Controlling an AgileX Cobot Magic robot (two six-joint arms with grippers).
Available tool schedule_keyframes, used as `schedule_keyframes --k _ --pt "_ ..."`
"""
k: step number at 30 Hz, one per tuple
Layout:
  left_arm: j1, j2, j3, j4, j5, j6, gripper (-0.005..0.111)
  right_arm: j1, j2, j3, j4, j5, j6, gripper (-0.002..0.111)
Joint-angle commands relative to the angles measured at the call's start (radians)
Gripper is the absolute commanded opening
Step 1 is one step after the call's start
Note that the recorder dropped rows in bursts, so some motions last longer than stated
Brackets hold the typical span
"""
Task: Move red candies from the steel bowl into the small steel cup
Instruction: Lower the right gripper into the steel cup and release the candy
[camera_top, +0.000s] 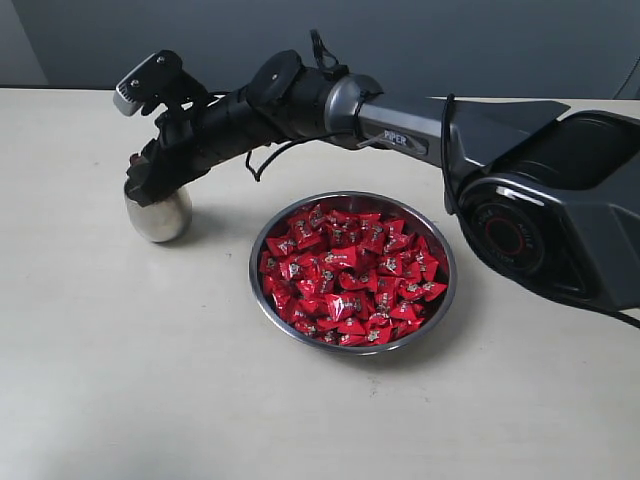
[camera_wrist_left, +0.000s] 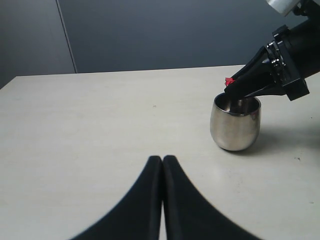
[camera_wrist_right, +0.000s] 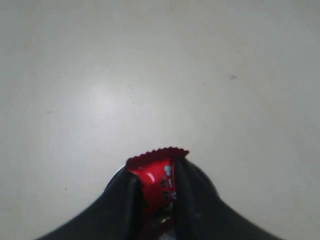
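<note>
Right arm reaches in from the right side and crosses over to the far left of the table (camera_top: 150, 390). The right gripper (camera_top: 141, 187) is angled down w/ its tips right at the mouth of the small steel cup (camera_top: 162, 216). Can't tell from any cam whether the tips touch the rim.

On the right wrist cam the fingers (camera_wrist_right: 122, 200) are clamped on one red candy (camera_wrist_right: 156, 169). It sits pinched btw the two tips, and the wrapper's zigzag edge pokes out past them. From the left wrist cam I get the same candy as a small red speck at the tip, just above the cup's rim.

Cup stands upright on the table, left of the steel bowl (camera_top: 262, 300) and apart from it. Inside of the cup looks dark and reflective; can't make out contents.

Bowl sits approx mid-table, nearer to me than the arm, heaped w/ red candies (camera_top: 350, 275) almost rim to rim.

The left gripper (camera_wrist_left: 162, 159) has its two black fingers pressed together w/ nothing btw them. It is well above bare tabletop, w/ the cup and the right gripper farther off beyond it.
</note>
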Motion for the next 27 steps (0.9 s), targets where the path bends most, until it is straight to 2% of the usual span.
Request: schedule_keyframes --k 1,5,10,12,27 --pt "0.001 -0.004 0.004 -0.002 -0.002 -0.002 0.000 -0.003 -0.002 -0.004 0.005 -0.010 -0.007 -0.001" --pt "0.001 -0.004 0.004 -0.002 -0.002 -0.002 0.000 -0.003 -0.002 -0.004 0.005 -0.010 -0.007 0.004" --pt "0.001 -0.004 0.004 -0.002 -0.002 -0.002 0.000 -0.003 -0.002 -0.004 0.005 -0.014 -0.007 0.031" --pt "0.001 -0.004 0.004 -0.002 -0.002 -0.002 0.000 -0.003 -0.002 -0.004 0.005 -0.025 -0.001 0.037" --pt "0.001 -0.004 0.004 -0.002 -0.002 -0.002 0.000 -0.003 -0.007 -0.004 -0.015 -0.014 0.047 0.035"
